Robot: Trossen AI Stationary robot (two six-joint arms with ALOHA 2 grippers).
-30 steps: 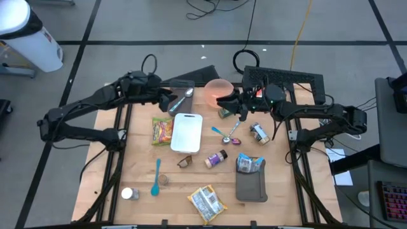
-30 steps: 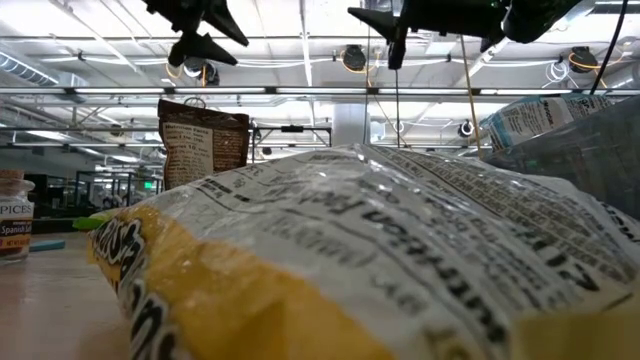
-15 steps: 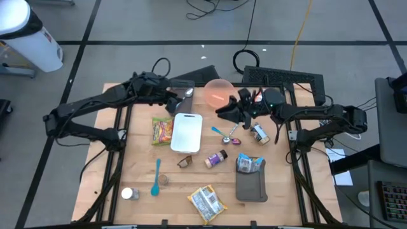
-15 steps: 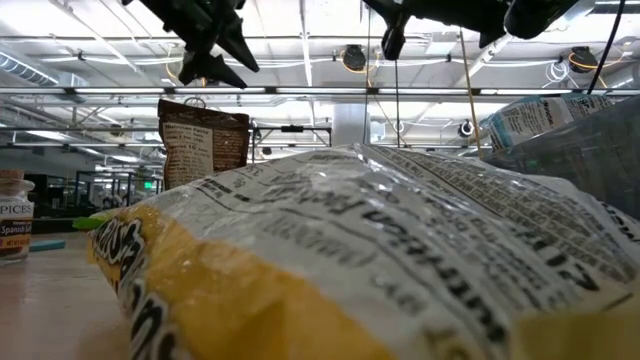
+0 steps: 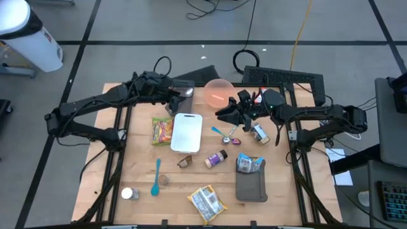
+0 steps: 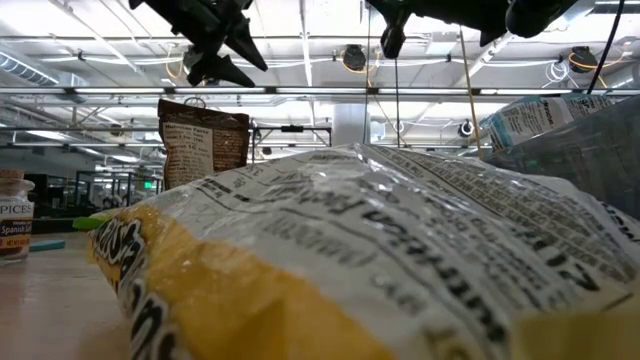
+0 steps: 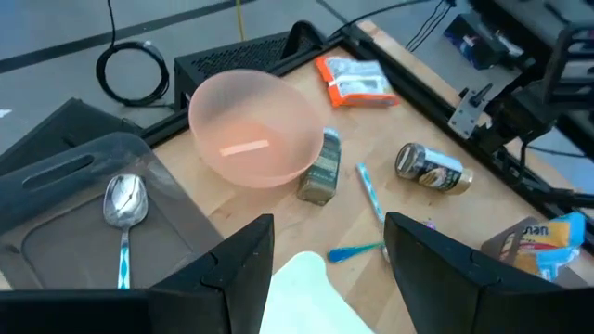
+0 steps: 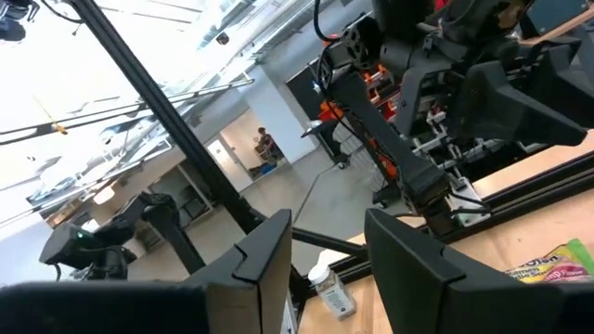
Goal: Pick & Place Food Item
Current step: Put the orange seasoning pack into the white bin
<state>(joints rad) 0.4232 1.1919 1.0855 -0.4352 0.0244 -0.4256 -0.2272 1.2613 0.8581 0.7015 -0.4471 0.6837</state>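
My left gripper (image 5: 179, 100) hangs open over the grey tray (image 7: 56, 232) at the table's far left, where a spoon (image 7: 123, 206) lies. Beyond its fingers stand the pink bowl (image 7: 252, 125) and a small olive spice jar by the bowl's side. My right gripper (image 5: 222, 114) hangs open beside the bowl's near right, tipped slightly upward, nothing between its fingers. A yellow-green candy bag (image 5: 162, 129) lies flat left of the white cutting board (image 5: 186, 131). A chips bag (image 5: 206, 202) lies at the near edge.
A can (image 5: 257, 132), two small spoons (image 5: 226, 133), a spice jar (image 5: 216, 159), a small brown packet, a blue spatula (image 5: 156, 177) and a salt jar (image 5: 129, 193) lie about. A blue package (image 5: 249, 163) leans on a second grey tray (image 5: 251, 186). An orange packet (image 7: 357, 79) lies far right.
My left gripper has moved toward the table's right, over the tray and closer to the pink bowl, sinking a little; it now covers part of the spoon in the high view. My right gripper has turned slightly beside the bowl. Both stayed open.
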